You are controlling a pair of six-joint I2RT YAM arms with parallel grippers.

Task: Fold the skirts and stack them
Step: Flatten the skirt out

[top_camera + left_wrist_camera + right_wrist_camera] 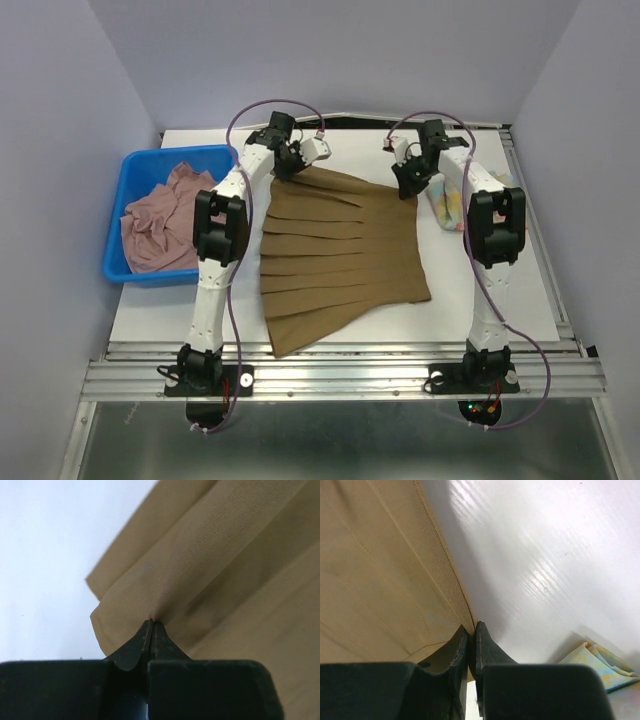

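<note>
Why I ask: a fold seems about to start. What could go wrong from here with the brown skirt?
1. The left gripper pinches only a small tuck of the brown skirt near its corner, so the cloth might slip out when lifted.
2. The right gripper seems to bite right at the skirt's edge, so that hold may fail too.
3. The pastel skirt lies close beside that gripper and could get dragged.

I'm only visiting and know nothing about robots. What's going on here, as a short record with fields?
brown skirt: spread flat on the white table
left claw: shut, pinching the brown skirt's far left corner
right claw: shut on its far right edge
pink skirt: crumpled in the blue bin, left side
pastel skirt: on the table beside the right arm
</note>
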